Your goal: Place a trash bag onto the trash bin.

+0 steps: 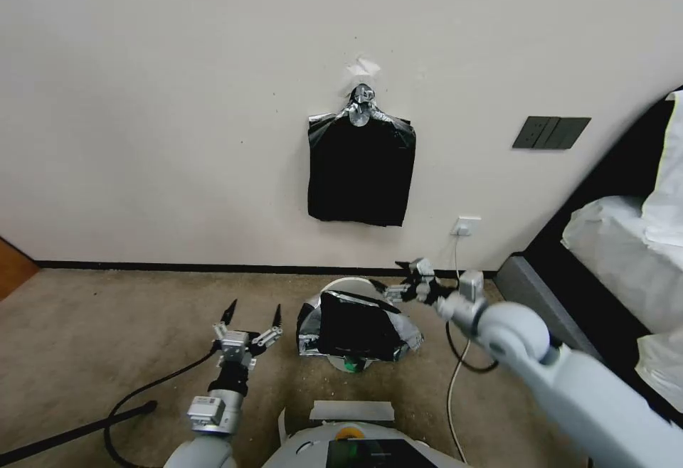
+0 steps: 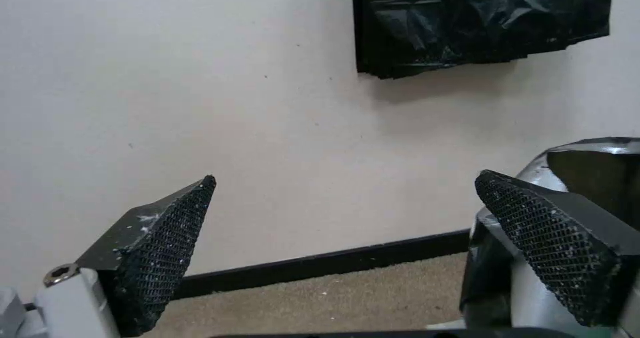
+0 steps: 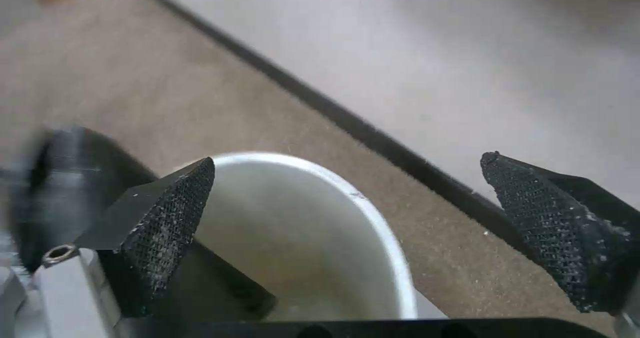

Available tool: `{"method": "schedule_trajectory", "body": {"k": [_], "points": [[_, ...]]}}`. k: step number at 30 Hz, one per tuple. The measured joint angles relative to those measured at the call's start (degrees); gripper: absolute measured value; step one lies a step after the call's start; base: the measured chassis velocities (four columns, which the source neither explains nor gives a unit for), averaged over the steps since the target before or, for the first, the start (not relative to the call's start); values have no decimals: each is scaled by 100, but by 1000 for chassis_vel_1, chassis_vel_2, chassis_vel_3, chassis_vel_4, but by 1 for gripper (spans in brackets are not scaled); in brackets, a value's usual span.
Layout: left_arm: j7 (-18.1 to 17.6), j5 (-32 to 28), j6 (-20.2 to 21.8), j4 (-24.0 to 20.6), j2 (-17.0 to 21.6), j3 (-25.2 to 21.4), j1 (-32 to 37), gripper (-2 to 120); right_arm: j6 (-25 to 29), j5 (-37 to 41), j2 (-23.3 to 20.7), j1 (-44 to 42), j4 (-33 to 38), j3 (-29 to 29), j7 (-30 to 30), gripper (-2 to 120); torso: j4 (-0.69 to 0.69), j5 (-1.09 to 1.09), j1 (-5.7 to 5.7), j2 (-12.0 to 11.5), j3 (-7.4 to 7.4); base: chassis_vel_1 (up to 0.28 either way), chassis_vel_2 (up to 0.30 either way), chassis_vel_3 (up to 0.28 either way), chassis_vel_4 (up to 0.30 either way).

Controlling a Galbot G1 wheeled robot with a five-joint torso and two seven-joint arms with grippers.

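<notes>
beige carpet floor [image 1: 107,326] runs out to a black baseboard under a pale wall [image 1: 156,98]. nearest, at 7 o'clock in the head view, left hand [image 1: 253,314] hovers over the carpet, fingers spread wide, gripping nothing; in its wrist view both mesh pads [image 2: 167,248] stand well apart.

just past it, centre of the floor, trash bin [image 1: 346,285], cream-white. trash bag [image 1: 356,326] is draped over the bin's near side and mouth, black and glossy, crinkled, its edges flaring out; the far rim stays bare.

at 3 o'clock of the bin, right hand [image 1: 403,277] reaches in above the bare far rim, released, fingers apart and empty. its wrist view looks between the open pads down at the bin's [image 3: 373,228] white rim and inside, with the bag [image 3: 60,178] dark on one side.

farther, on the wall at 12 o'clock, a flat bundle of black bags [image 1: 361,169] hangs from a silver clip [image 1: 362,102]. at 2 o'clock, a dark switch plate [image 1: 551,132]; below it a white socket [image 1: 466,226]. bed [image 1: 626,233] at 3 o'clock.
</notes>
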Motion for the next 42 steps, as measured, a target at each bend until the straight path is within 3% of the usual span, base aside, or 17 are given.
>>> {"method": "schedule_trajectory", "body": {"k": [7, 18, 24, 26, 28, 31, 42], "points": [[10, 180, -91, -48, -136, -132, 183, 100, 76, -445, 335, 1038, -1212, -1155, -644, 100, -3, -2, 0, 0, 0, 0, 0, 0, 0], [1, 121, -7, -258, -268, -161, 400, 100, 429, -671, 747, 1633, -2285, -1955, -1231, 99, -2, 0, 0, 0, 0, 0, 0, 0, 0], [-7, 102, 55, -331, -282, -168, 390, 100, 558, -860, 907, 1740, -2620, -2223, -1344, 81, -3, 0, 0, 0, 0, 0, 0, 0, 0], [-11, 95, 63, -337, -276, -174, 386, 100, 577, -870, 935, 1771, -2670, -2255, -1358, 68, -3, -1, 0, 0, -1, 0, 0, 0, 0], [-13, 93, 65, -337, -274, -174, 382, 100, 579, -870, 936, 1781, -2673, -2268, -1367, 64, -2, -1, 0, 0, -1, 0, 0, 0, 0], [-21, 87, 78, -353, -272, -152, 370, 100, 594, -870, 903, 1809, -2656, -2336, -1384, 50, -3, -1, 0, 0, -1, 0, 0, 0, 0], [-69, 89, 74, -366, -319, 1, 353, 100, 609, -838, 913, 1612, -2582, -2217, -1316, 12, -3, -2, -1, 1, -1, 0, 0, 0, 0]]}}
